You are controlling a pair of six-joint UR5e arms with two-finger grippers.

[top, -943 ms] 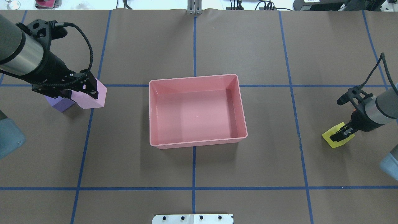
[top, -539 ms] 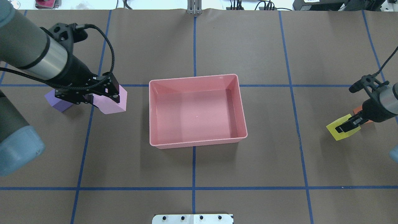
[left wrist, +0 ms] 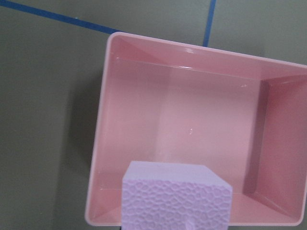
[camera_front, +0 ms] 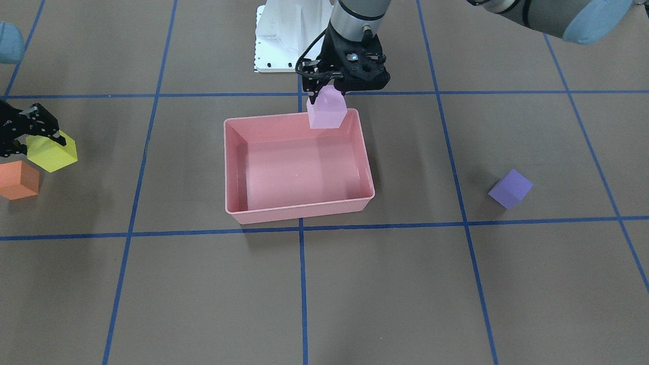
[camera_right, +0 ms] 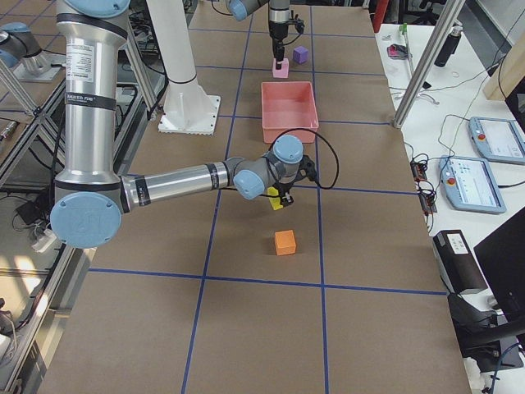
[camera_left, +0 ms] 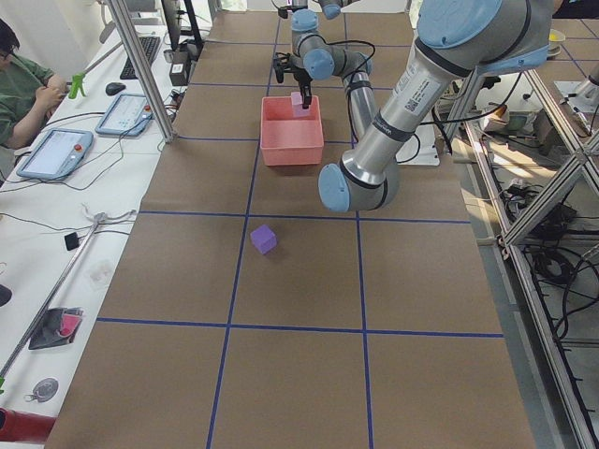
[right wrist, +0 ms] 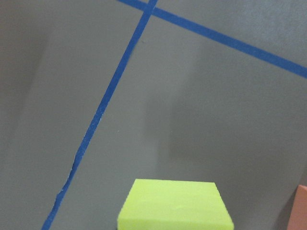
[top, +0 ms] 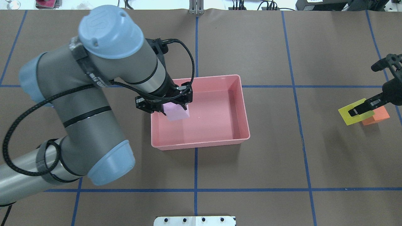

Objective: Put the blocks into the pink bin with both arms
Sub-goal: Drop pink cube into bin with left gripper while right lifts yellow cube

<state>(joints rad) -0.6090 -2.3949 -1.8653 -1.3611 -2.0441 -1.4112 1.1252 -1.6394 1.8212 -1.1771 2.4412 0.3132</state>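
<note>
The pink bin point(top: 201, 143) stands mid-table. My left gripper point(top: 176, 108) is shut on the pink-lilac cube point(top: 176, 113) and holds it above the bin's left part. The same cube point(camera_front: 327, 112) and bin point(camera_front: 299, 215) show in the front view, and the cube point(left wrist: 175, 199) over the bin point(left wrist: 98, 158) in the left wrist view. My right gripper point(top: 361, 108) is shut on the yellow cube point(top: 351, 116), lifted off the table at the far right. The orange cube point(top: 378, 115) lies beside it. The purple cube point(camera_front: 510, 188) lies on the table; my left arm hides it in the overhead view.
Blue tape lines cross the brown table cover. The white base pedestal point(camera_front: 289, 35) stands at the robot's edge behind the bin. An operator point(camera_left: 19, 84) sits at a side desk with tablets. Metal posts point(camera_left: 140, 65) stand along the far table edge.
My left arm has swung right with the pink-lilac cube, from beside the purple cube to over the bin. My right gripper has moved right and farther back with the yellow cube, uncovering the orange cube.
</note>
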